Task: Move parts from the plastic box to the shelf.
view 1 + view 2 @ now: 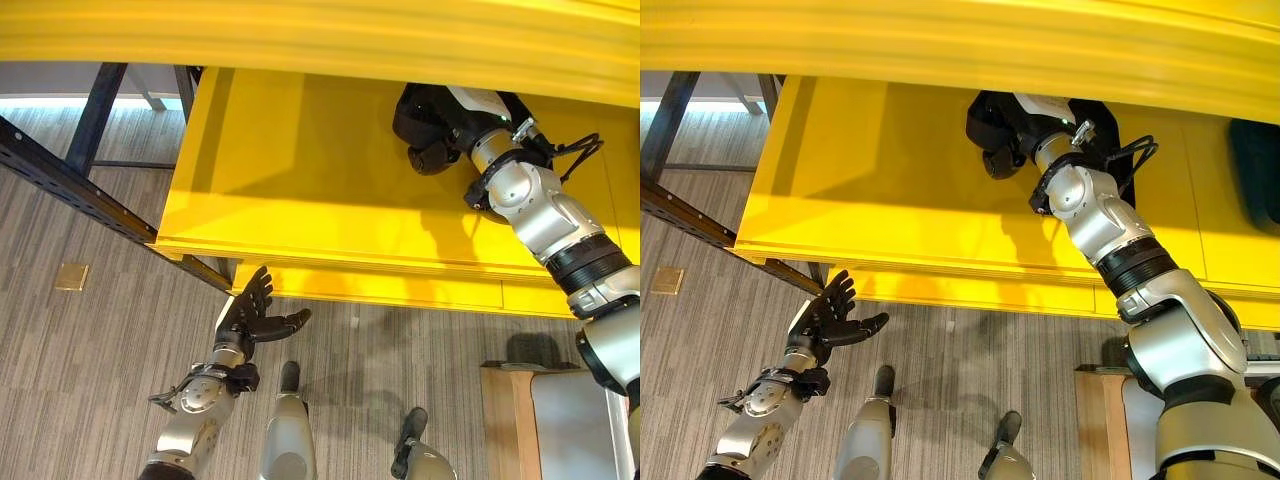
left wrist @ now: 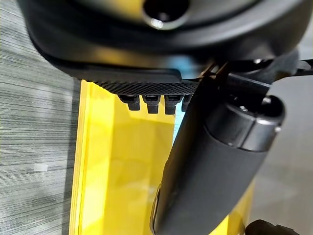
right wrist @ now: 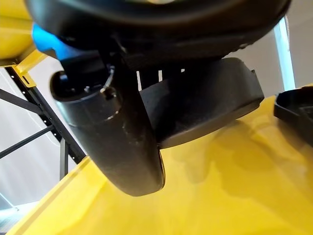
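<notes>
The yellow shelf (image 1: 290, 170) spreads across the upper half of both eye views. My right hand (image 1: 1035, 125) reaches deep over the shelf board, shut on a black plastic part (image 3: 210, 105). The thumb (image 3: 122, 142) lies across the part's near face and the fingers sit behind it, just above the yellow surface. A second dark part (image 1: 1255, 170) lies on the shelf to the right of that hand. My left hand (image 1: 250, 315) hangs open below the shelf's front edge, fingers spread and holding nothing.
A yellow beam (image 1: 320, 35) overhangs the shelf board along the top. A dark metal rack frame (image 1: 60, 175) runs diagonally at the left. A wooden-edged surface (image 1: 510, 410) sits at lower right. A small brass plate (image 1: 71, 276) is set in the grey floor.
</notes>
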Controlling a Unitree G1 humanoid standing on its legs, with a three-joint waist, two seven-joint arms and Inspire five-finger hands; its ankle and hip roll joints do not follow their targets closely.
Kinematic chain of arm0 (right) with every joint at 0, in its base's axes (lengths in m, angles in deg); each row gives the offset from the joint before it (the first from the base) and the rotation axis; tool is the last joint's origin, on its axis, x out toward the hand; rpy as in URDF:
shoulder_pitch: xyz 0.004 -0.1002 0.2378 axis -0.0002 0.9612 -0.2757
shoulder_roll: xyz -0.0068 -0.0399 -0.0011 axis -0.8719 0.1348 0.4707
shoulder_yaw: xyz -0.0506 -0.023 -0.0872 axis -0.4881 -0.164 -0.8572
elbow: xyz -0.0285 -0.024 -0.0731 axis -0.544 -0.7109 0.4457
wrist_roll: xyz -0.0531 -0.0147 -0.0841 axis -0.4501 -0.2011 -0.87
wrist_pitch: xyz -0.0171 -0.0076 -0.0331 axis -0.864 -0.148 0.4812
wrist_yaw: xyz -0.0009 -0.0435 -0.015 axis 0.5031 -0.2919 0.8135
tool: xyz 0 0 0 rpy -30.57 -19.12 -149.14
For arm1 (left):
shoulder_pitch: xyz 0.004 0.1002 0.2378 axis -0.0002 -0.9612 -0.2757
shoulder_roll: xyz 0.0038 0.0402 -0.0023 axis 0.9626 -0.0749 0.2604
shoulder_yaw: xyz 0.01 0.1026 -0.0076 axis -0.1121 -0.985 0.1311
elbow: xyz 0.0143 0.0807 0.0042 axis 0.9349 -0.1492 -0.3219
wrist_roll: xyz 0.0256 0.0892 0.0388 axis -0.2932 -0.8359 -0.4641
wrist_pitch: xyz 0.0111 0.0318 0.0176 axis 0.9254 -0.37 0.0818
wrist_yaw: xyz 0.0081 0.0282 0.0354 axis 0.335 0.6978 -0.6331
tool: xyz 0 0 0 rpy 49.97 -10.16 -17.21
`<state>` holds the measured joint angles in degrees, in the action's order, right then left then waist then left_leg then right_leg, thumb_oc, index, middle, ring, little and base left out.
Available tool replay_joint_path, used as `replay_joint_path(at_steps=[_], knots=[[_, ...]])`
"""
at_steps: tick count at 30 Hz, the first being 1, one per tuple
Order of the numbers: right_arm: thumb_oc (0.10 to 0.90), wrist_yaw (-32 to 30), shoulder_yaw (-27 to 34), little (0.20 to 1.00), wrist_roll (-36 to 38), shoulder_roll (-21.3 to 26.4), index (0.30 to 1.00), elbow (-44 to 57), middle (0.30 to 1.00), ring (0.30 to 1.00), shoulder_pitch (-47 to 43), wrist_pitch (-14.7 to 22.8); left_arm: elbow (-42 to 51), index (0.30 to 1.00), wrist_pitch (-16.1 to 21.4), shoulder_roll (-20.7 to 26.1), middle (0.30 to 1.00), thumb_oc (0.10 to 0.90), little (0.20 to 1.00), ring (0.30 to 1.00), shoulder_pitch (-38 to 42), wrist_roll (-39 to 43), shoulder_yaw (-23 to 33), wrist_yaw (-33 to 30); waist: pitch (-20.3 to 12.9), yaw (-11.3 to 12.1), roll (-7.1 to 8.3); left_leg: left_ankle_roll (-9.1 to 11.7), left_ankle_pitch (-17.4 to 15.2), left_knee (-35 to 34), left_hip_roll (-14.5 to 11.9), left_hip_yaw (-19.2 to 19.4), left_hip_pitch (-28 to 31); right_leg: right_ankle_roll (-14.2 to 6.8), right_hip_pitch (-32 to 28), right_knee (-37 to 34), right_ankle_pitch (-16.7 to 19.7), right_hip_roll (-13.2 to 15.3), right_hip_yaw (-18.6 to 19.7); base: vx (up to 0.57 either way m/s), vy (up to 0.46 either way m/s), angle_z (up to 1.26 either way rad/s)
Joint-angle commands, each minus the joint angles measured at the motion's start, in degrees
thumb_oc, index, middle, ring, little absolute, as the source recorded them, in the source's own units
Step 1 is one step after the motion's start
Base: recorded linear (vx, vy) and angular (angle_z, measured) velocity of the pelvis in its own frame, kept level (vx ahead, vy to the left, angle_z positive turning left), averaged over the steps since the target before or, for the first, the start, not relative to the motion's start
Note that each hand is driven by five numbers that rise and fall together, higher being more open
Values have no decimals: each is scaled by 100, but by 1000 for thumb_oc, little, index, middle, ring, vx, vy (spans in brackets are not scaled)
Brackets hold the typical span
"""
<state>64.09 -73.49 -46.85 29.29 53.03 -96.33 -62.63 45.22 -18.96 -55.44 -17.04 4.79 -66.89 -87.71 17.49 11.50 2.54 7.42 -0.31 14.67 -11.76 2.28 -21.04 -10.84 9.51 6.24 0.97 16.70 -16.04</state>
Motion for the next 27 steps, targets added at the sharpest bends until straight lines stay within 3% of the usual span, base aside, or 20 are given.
replay_joint_path(at_steps=[1,18,27], knots=[[400,-369,-32,300,-96,51,300,337,300,300,-1166,278,584,1000,522,437,1000,900,1000,1000,298,124,67,-84,-203,69,192,116,-313,604,-389,-139,-318,-14,-479,308,-376,396,-63,0,0,0],[400,-243,-188,300,305,-787,300,731,300,300,-1408,370,638,1000,543,508,1000,900,1000,1000,294,288,183,-253,-57,373,267,84,-362,753,-257,-395,-632,1,-537,305,-383,386,-300,10,-2,8],[400,-154,-245,300,306,-694,300,463,300,300,-1128,306,666,1000,531,527,1000,900,1000,1000,273,248,187,-271,66,395,237,76,-361,815,-252,-415,-712,18,-488,339,-404,383,-309,-2,-1,4]])
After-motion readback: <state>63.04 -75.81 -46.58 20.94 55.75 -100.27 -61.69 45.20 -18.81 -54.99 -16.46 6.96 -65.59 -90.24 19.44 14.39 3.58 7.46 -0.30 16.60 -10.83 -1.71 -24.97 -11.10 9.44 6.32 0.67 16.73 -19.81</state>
